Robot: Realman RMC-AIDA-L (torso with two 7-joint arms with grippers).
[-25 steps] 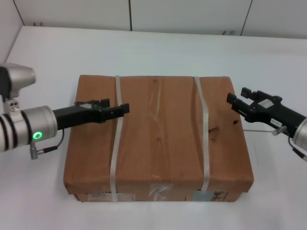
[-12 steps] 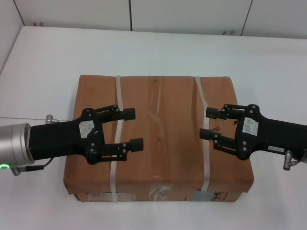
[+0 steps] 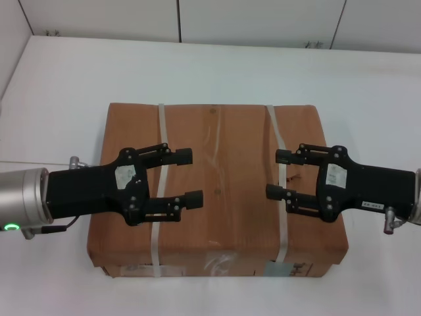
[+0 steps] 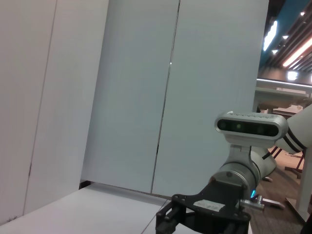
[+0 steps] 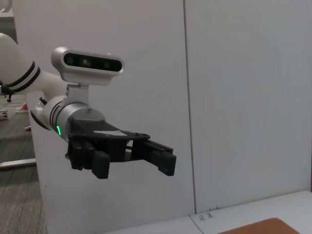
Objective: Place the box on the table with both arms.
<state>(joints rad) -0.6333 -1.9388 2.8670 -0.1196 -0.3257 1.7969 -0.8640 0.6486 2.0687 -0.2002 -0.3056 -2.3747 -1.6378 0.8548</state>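
The brown cardboard box point(image 3: 220, 224) lies flat on the white table point(image 3: 217, 72), with two white straps point(image 3: 160, 128) across it and labels on its front side. My left gripper point(image 3: 189, 176) is open and empty, over the box's top left of centre, by the left strap. My right gripper point(image 3: 276, 174) is open and empty, over the top by the right strap. The two grippers point at each other. The right wrist view shows the left gripper point(image 5: 146, 156) and a corner of the box point(image 5: 263, 226). The left wrist view shows the right gripper point(image 4: 195, 219).
White wall panels point(image 3: 263, 20) stand along the table's far edge, and another wall point(image 3: 10, 39) meets it at the left. Bare tabletop surrounds the box on all sides. The other arm's wrist camera point(image 5: 87, 61) shows in each wrist view.
Both grippers have swung in from the box's left and right sides to over its top, turned so their open fingers face each other. The box has not moved.
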